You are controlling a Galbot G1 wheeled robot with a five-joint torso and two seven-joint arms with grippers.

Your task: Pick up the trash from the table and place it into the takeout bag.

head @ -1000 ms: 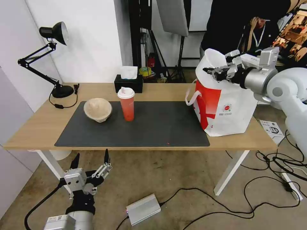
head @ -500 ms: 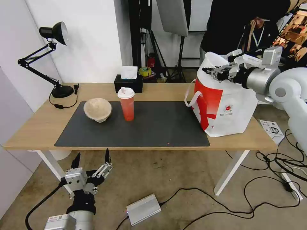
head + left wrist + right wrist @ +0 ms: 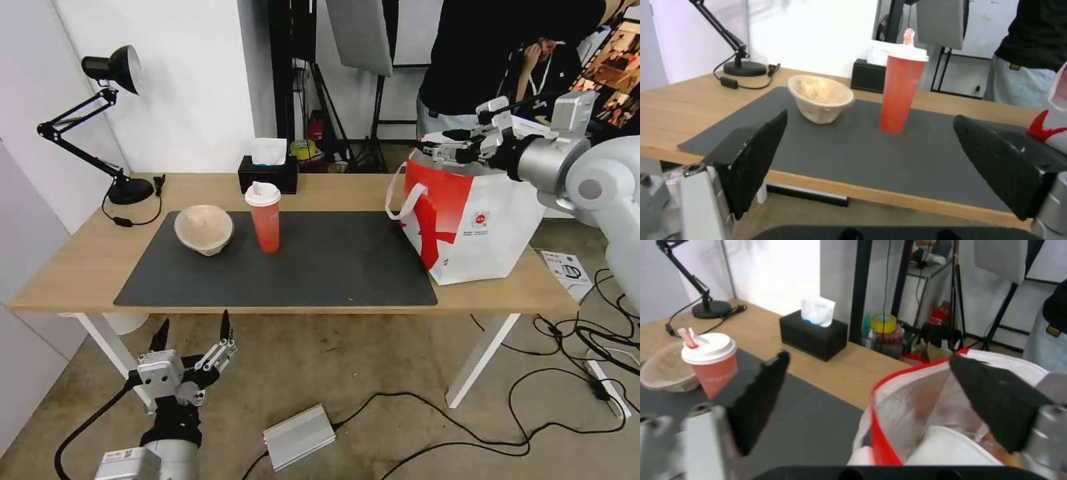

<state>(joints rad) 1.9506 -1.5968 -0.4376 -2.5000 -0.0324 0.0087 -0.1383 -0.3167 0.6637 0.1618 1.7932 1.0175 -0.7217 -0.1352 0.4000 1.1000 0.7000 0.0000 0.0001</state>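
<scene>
Takeout bag (image 3: 477, 227) at table's (image 3: 320, 190) right end, white bowl (image 3: 947, 448) inside. Right gripper (image 3: 453, 143), jaws apart and empty, is still at the bag's rim: one item done. Red cup (image 3: 265, 217), pulp bowl (image 3: 204, 229) remain mid-mat. Left gripper (image 3: 190, 333) parked low, jaws apart.

open dark mat (image 3: 320, 267) between red cup (image 3: 265, 217) and takeout bag (image 3: 470, 217), tissue box (image 3: 268, 172) behind

Black desk lamp (image 3: 100, 120) (far corner), tissue box (image 3: 268, 172) near it
</scene>
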